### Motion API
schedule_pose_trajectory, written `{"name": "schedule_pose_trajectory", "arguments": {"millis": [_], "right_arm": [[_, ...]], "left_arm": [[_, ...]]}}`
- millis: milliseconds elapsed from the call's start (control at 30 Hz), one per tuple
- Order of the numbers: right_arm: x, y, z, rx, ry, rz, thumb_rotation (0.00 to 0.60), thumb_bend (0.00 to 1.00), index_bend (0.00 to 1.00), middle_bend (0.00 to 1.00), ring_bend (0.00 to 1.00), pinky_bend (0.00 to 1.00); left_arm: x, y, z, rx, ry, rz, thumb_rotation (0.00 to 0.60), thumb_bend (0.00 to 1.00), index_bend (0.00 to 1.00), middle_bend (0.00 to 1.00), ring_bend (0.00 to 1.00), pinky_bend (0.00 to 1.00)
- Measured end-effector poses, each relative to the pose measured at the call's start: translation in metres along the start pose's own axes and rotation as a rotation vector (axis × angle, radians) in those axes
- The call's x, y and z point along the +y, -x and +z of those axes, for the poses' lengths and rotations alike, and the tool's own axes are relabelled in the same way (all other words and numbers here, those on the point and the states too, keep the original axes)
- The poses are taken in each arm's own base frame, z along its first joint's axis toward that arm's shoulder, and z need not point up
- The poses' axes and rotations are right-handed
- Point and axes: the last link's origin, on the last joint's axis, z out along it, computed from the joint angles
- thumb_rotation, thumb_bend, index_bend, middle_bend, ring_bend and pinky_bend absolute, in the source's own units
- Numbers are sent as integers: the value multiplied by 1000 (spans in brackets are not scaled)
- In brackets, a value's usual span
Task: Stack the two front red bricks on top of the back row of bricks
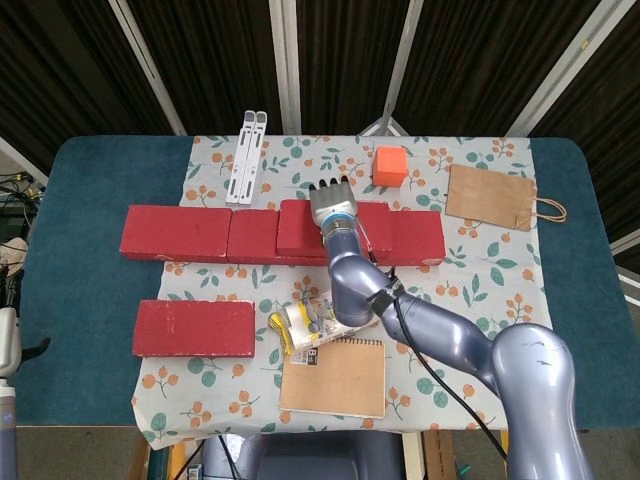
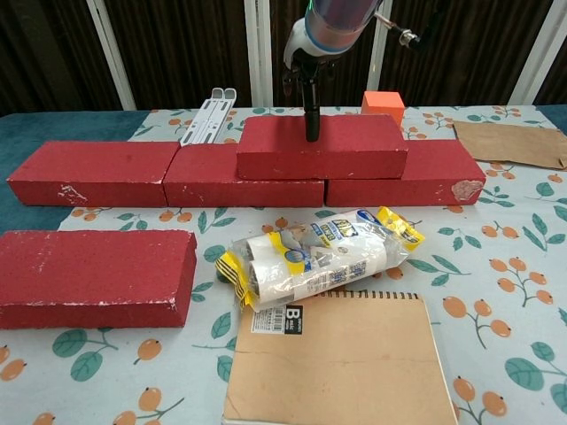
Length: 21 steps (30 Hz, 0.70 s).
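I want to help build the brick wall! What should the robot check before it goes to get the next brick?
1. Stacked brick lies flat across two back-row bricks: ok.
2. Right hand lets go, fingers apart above it: ok, though one fingertip may touch.
3. Second front brick alone on the left, nothing on it: ok.
4. Wrapped rolls beside that brick, not against it: ok.
5. Left hand ready: cannot tell, only part of it shows.
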Motion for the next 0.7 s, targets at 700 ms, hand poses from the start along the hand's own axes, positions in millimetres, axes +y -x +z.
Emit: {"name": "schedule_pose_trajectory", "arguments": {"millis": [700], "right_arm": [[229,41,-157,405,-17,354,600,63,0,35,0,0]], "left_arm": [[17,-5,-18,15,204,-68,600,0,49,0,0,61]]}}
